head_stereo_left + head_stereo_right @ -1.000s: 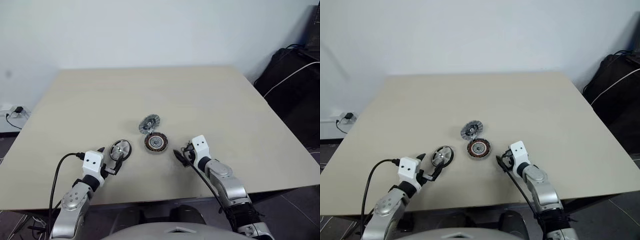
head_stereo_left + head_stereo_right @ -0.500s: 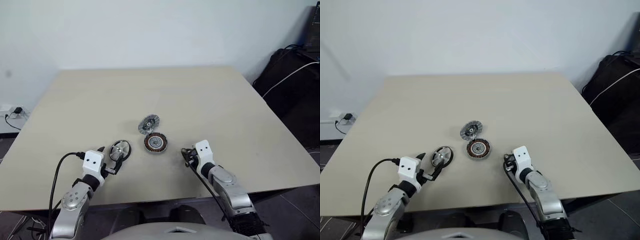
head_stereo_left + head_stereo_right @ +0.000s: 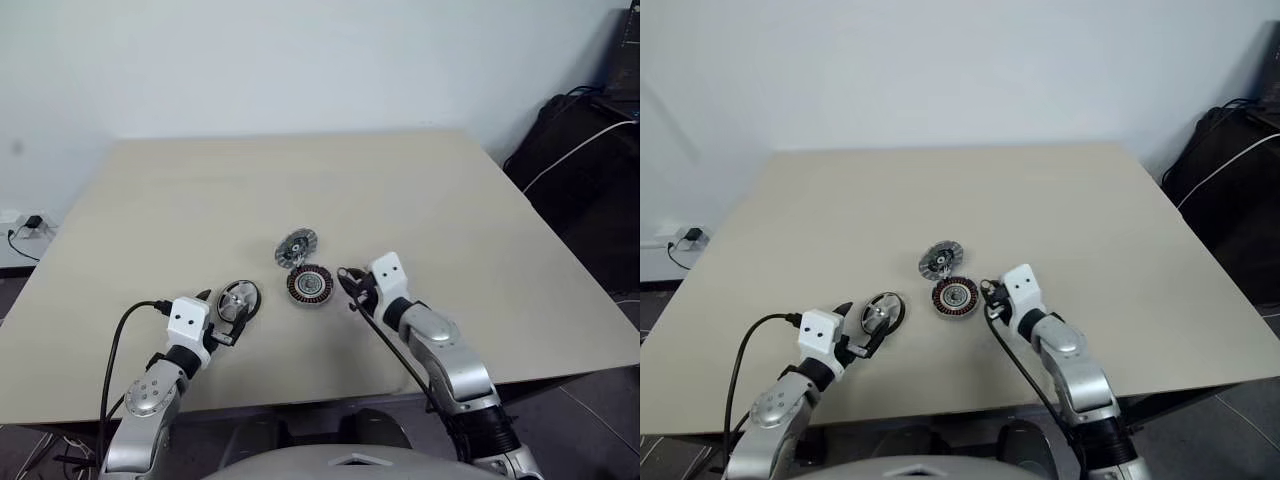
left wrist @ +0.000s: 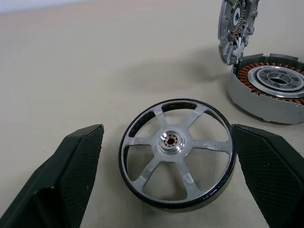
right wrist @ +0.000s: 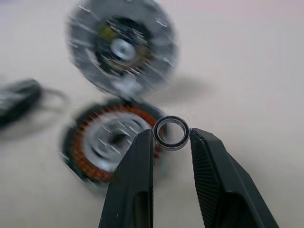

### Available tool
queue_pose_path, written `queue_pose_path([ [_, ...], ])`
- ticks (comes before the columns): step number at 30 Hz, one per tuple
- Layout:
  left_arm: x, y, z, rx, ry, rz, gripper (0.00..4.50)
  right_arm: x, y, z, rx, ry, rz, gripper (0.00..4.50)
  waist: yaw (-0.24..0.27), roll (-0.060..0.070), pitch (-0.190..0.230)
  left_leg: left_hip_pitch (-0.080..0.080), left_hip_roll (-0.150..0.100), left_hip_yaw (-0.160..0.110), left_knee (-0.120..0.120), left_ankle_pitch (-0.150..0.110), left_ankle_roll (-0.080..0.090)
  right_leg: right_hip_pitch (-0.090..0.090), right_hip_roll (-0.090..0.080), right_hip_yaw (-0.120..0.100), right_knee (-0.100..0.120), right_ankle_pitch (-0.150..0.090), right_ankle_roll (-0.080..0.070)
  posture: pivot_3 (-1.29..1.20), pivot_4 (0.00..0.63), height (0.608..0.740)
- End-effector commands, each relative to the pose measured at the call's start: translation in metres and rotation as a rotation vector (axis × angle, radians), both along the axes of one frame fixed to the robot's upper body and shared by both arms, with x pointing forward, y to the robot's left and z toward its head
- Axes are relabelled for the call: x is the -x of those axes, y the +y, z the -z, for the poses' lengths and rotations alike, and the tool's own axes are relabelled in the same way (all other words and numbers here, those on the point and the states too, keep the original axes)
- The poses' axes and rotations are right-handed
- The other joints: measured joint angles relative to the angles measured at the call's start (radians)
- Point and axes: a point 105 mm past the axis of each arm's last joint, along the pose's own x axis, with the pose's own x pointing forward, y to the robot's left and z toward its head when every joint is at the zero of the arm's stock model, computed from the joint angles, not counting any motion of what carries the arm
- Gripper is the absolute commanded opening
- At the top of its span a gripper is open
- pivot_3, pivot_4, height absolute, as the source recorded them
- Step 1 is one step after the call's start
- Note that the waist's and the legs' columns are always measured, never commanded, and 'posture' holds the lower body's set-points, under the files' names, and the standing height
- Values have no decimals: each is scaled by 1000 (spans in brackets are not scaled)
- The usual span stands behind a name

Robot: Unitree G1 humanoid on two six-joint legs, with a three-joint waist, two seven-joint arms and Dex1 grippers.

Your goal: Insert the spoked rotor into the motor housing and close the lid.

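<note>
The spoked rotor (image 4: pixel 176 153), a black-rimmed wheel with silver spokes, rests tipped up on the table between the fingers of my open left gripper (image 3: pixel 222 312), which do not touch it. To its right sits the motor housing (image 3: pixel 310 284) with copper coils around a silver centre. Its round silver lid (image 3: pixel 295 247) stands raised at the housing's far edge. My right gripper (image 5: pixel 171 135) hovers just right of the housing, shut on a small metal ring (image 5: pixel 171 118) pinched between its fingertips.
The tan table (image 3: pixel 420 190) stretches wide beyond the parts. A black bag with a white cable (image 3: pixel 575 150) stands off the table's right edge. A wall socket (image 3: pixel 30 222) sits low at the left.
My right gripper shut on the small ring, then rose and swung left to the housing's side. The left gripper and the rotor have stayed put.
</note>
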Motion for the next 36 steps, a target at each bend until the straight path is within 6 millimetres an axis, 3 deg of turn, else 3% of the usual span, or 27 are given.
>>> queue_pose_path([
  [1, -5, -1, -13, -1, -56, 1, 4500, -7, 19, -2, 4, -23, -59, 778, 0, 0, 0, 0, 0, 0, 0, 0, 0, 0, 0, 0, 0, 0, 0, 0, 0, 740],
  [7, -2, 2, -13, -3, -61, -22, 4500, -12, 39, 14, 9, 16, -106, 778, -2, -1, 1, 0, 0, 0, 0, 0, 0, 0, 0, 0, 0, 0, 0, 0, 0, 740],
  [32, -4, 1, -13, 3, -61, -26, 4500, -11, 30, 26, 25, 50, -124, 778, -2, -1, 1, 0, 0, 0, 0, 1, -1, 0, 0, 0, 0, 0, 0, 0, 0, 740],
  [36, -4, 1, -12, 3, -59, -27, 4500, -9, 34, 22, 7, 44, -137, 2071, -2, -1, 1, 0, 0, 0, 0, 1, -1, 0, 0, 0, 0, 0, 0, 0, 0, 740],
])
